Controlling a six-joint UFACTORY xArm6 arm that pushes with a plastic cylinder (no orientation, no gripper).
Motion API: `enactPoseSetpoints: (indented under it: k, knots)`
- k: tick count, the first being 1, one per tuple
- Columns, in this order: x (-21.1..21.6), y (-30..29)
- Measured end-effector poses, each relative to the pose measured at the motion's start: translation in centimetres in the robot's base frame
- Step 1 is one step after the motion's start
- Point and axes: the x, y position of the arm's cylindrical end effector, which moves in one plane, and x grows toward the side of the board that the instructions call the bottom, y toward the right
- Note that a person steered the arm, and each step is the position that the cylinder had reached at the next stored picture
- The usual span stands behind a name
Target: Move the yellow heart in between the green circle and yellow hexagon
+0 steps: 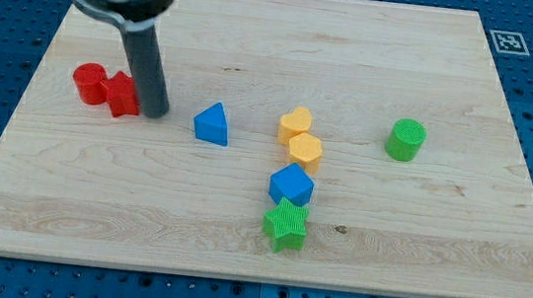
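The yellow heart point(295, 123) lies near the board's middle, touching the yellow hexagon point(305, 151) just below and right of it. The green circle point(406, 140) stands apart at the view's right. My tip point(154, 112) rests on the board at the view's left, well left of the yellow heart, just right of a red block point(122, 93).
A red circle point(89, 83) sits left of the other red block. A blue triangle point(213, 124) lies between my tip and the yellow heart. A blue cube point(290, 185) and a green star point(285, 224) lie below the yellow hexagon. The wooden board point(278, 41) rests on a blue pegboard.
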Motion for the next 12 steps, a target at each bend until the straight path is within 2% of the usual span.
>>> enactPoseSetpoints:
  k: [1,3,4,5,9,10,11,12]
  knots:
    - [1.3,0.4]
    - [6.8,4.6]
    - [7.6,4.8]
    - [4.2,4.8]
    - [3.7,14.0]
    - [4.2,18.6]
    - [4.3,20.6]
    - [4.4,20.2]
